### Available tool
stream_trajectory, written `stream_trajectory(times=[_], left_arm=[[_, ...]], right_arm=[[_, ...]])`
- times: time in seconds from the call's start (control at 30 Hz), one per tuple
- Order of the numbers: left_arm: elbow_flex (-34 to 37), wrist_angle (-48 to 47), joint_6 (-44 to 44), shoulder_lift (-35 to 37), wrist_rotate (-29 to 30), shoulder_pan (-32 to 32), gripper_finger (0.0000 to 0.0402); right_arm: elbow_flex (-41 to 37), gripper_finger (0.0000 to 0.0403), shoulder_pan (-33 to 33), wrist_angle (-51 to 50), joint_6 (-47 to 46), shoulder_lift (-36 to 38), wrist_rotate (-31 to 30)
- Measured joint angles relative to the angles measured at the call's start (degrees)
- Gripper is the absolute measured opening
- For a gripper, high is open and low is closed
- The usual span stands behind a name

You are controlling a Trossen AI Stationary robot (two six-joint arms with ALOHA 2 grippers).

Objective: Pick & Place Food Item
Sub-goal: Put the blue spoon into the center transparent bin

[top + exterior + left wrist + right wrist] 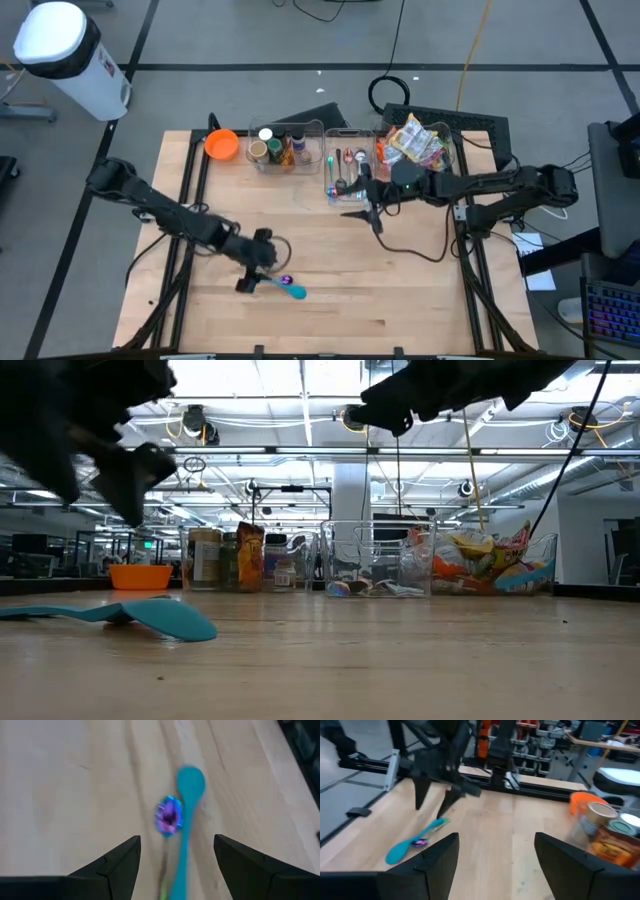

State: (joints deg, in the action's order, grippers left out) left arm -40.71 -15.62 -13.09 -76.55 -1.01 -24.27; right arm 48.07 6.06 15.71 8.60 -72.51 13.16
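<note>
A small spoon with a shiny purple-blue bowl (168, 815) lies on the wooden table beside a teal spoon (186, 810), which lies flat. In the high view, the two spoons are near the front middle. My left gripper (177, 862) hangs open just above them and slants down, touching neither; it also shows in the high view (255, 275) and the low view (125, 480). My right gripper (368, 215) is open and empty in the air near the utensil bin. Its wrist view (497, 860) looks across the table at the spoons (412, 845).
Along the far edge stand an orange bowl (222, 144), a clear bin of jars and cans (280, 148), a clear bin of utensils (345, 170) and a clear bin of snack bags (415, 140). Bare wood lies across the table's middle and front right.
</note>
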Motion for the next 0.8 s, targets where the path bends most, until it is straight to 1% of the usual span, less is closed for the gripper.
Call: stream_trajectory(times=[0.1, 0.23, 0.37, 0.53, 0.6, 0.67, 0.8], left_arm=[[0.0, 1.8, -2.1, -4.5, 1.0, -3.3, 0.0255], [0.0, 3.9, -3.6, -10.4, 1.3, -6.0, 0.0255], [0.0, 4.0, -4.0, -14.9, 2.1, -7.3, 0.0255], [-0.4, 4.2, -6.0, -17.8, 3.9, -7.2, 0.0250], [-0.4, 4.1, -6.1, -17.9, 4.1, -7.2, 0.0235], [-0.3, 4.1, -6.1, -17.9, 4.4, -7.1, 0.0209], [-0.2, 3.9, -6.4, -17.6, 4.7, -7.1, 0.0133]], right_arm=[[0.0, 0.0251, -2.4, 0.0, -0.6, 0.0, -2.8], [0.0, 0.0251, -4.8, 0.8, -0.8, 0.0, -5.9], [0.0, 0.0251, -6.3, 1.3, -0.7, 0.0, -5.9], [0.0, 0.0251, -7.0, 2.4, -0.7, 0.0, -6.0], [0.0, 0.0251, -7.0, 2.6, -0.7, 0.0, -6.0], [0.0, 0.0251, -6.9, 2.6, -0.7, -0.1, -6.1], [0.0, 0.0251, -6.9, 2.6, -0.6, -0.1, -6.0]])
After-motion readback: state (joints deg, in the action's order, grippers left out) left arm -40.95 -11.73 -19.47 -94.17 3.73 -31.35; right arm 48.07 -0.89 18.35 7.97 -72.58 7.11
